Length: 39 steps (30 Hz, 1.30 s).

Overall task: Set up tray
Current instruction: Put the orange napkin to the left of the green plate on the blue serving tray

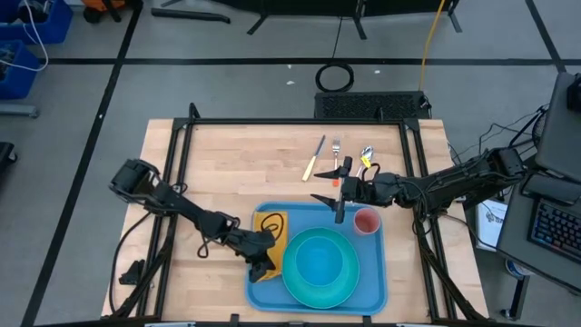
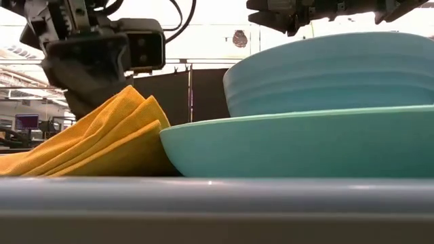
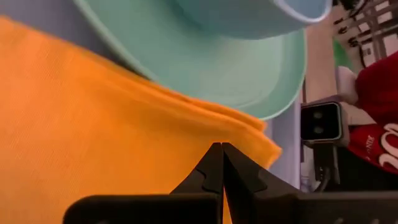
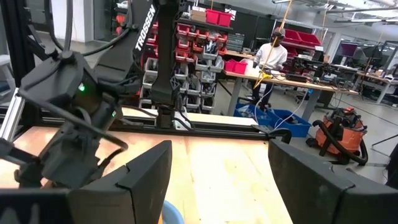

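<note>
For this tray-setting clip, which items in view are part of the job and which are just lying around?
Part of the job:
- tray
- turquoise plate with a bowl on it
- orange napkin, under the shut left gripper
- red cup, below the open right gripper
- knife, fork

Lying about:
- cable coil on the floor
- blue bins

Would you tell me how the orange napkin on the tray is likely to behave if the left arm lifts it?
The napkin is folded cloth in loose layers, so it will probably droop and may unfold. It looks light. Its edge lies against the plate, so it might drag there. The left gripper has its fingers shut at its edge.
</note>
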{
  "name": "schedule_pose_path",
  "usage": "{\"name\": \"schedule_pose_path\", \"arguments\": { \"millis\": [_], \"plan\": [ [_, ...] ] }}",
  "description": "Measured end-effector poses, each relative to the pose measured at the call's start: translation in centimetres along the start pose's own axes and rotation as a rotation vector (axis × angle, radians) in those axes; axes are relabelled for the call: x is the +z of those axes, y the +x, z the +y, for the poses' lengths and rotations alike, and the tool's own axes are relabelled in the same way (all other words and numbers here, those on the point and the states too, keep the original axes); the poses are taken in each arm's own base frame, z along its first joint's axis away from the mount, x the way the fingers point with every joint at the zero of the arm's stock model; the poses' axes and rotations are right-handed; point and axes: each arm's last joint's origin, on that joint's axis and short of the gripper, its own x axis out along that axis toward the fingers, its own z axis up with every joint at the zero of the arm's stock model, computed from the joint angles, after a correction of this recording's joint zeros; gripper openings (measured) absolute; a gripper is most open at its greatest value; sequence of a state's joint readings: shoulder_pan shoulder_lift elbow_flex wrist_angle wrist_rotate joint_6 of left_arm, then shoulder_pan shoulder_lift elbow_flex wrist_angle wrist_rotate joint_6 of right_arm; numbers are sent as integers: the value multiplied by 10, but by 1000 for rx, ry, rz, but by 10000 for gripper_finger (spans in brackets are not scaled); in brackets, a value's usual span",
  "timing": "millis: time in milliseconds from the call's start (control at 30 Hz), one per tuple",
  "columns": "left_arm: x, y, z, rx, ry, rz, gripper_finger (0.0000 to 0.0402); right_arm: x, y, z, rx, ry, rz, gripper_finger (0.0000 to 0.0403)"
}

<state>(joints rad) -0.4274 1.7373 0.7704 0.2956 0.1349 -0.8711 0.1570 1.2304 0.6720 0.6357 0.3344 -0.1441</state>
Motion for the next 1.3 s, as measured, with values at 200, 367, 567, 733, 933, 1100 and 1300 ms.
{"name": "schedule_pose_path", "arguments": {
  "millis": [200,367,567,733,933,1100,1300],
  "plan": [
    [-4,10,6,4,-4,14,2,0,0,0,0,1,0,256],
    [-6,16,10,-11,-22,40,1,0,0,0,0,2,3,256],
    [-4,6,3,-11,-38,27,1,-1,0,0,1,17,7,256],
    [-1,-7,-8,-14,-25,-3,1,-1,0,0,1,17,10,256],
    [-2,-13,-17,-39,-3,-15,1,-1,0,0,1,22,11,256],
    [-5,-11,-11,26,-20,-7,1,-1,0,0,1,23,11,256],
    [-3,-11,-14,2,-1,-26,1,-1,0,0,1,24,11,256]
  ]
}}
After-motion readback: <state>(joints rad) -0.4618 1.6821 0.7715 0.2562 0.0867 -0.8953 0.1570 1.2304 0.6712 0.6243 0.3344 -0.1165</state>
